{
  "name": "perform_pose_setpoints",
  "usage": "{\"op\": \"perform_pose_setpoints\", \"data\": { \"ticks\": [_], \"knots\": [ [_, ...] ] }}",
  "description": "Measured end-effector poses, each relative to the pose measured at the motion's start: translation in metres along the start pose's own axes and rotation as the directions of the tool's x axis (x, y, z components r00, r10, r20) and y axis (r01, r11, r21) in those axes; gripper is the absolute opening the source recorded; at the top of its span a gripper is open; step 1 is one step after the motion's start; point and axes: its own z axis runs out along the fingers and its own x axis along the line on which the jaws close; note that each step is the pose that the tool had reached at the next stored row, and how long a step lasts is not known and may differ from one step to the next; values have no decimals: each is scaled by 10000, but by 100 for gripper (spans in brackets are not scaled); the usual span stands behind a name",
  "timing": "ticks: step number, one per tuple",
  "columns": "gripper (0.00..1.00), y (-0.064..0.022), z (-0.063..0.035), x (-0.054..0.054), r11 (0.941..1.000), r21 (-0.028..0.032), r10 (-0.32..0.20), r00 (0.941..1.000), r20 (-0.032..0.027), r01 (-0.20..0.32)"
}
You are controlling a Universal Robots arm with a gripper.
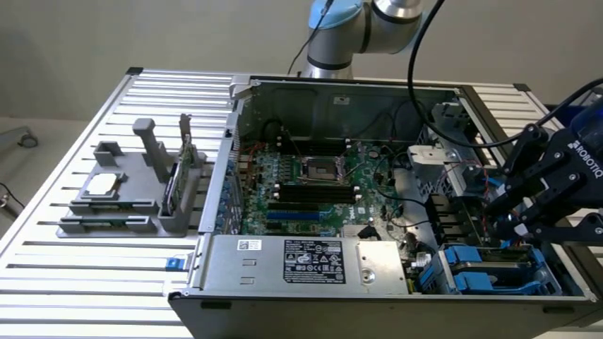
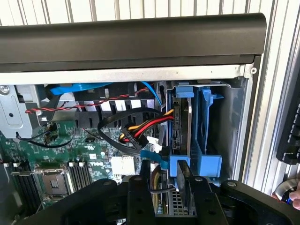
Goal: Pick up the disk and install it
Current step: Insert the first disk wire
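disk [image 2: 183, 126]: seated on edge in the blue carrier bay at the front corner of the computer case [image 1: 377, 279], cables plugged into its side.
direction from end effector [image 2: 165, 187]: straight ahead of the fingertips, just beyond them.
long axis: runs with the end effector's reach, deeper into the bay; thin edge faces the wrist camera.
end effector state: fingers apart, clamped on nothing, straddling the bay's near end.
exterior view: end effector [image 1: 513, 222] hovers above the blue bays [image 1: 490, 272] at the exterior view's right.
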Motion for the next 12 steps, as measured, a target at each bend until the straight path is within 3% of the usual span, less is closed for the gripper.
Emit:
{"op": "perform_pose_setpoints", "data": {
  "ticks": [4, 6, 7, 9, 12],
  "knots": [
    [36, 3, 8, 0, 9999, -167, -13, 10000, -4, 13],
    [28, 2, 11, 0, 9997, -228, -17, 10000, -7, 17],
    [21, 2, 12, 0, 9997, -253, -18, 10000, -9, 18],
    [17, 1, 13, -1, 9996, -297, -21, 10000, -10, 21],
    [16, -2, 15, -1, 9994, -346, -23, 10000, -12, 23]
  ]
}}
